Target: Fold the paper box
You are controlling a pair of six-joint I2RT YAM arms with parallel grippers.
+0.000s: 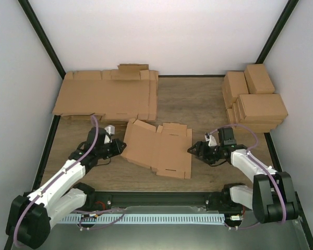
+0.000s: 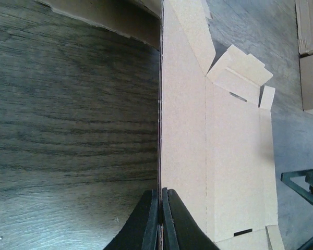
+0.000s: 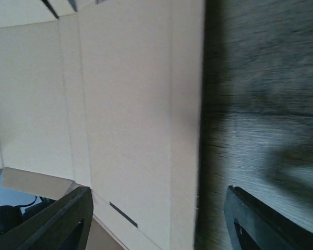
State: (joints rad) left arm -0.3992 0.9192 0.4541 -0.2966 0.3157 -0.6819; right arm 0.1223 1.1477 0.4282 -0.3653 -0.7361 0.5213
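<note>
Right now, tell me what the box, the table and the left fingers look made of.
Box: brown cardboard, matte; score lines and cut slots show in its surface. Table: dark wood-grain top with a dull finish; solid wood or laminate, cannot tell. Left fingers: black, smooth and slightly shiny, probably plastic.

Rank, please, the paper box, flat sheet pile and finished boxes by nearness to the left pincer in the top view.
1. paper box: gripped by the left pincer, centre.
2. flat sheet pile: back left.
3. finished boxes: back right.
</note>
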